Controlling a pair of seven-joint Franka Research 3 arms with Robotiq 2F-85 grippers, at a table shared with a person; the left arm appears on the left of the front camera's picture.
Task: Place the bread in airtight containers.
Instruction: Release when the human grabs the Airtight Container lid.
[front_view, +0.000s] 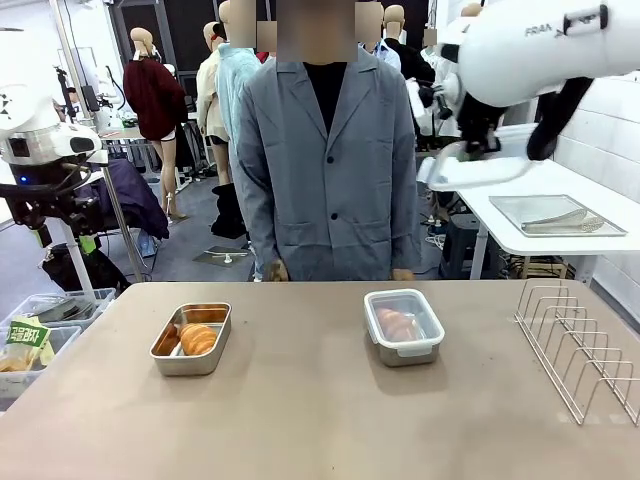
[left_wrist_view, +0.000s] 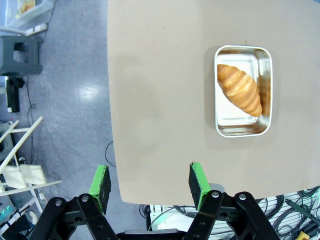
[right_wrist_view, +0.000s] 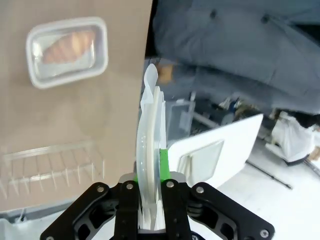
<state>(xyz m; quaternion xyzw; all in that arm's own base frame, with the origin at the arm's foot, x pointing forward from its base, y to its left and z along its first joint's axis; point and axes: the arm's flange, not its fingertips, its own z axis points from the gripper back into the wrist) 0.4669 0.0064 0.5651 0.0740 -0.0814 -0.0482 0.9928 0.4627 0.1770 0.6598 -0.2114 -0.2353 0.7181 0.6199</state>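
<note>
At the left edge of the front view the left arm is partly cut off. In the left wrist view the left hand (left_wrist_view: 150, 182) stands wide open and holds nothing, above the desk (left_wrist_view: 155, 90) edge. Left of centre in the front view, the open steel container (front_view: 191, 339) sits on the desk with a croissant (front_view: 197, 339) inside, its long axis running diagonally across the pan. Right of centre, the lidded container (front_view: 403, 326) holds the second croissant (front_view: 398, 322), hazy through the clear plastic. A wire rack (front_view: 583, 345) is cut off at the right edge. In the upper right of the front view, the right hand (right_wrist_view: 149, 192) is clamped tight on a clear plastic lid (right_wrist_view: 149, 150), seen edge-on in the right wrist view.
</note>
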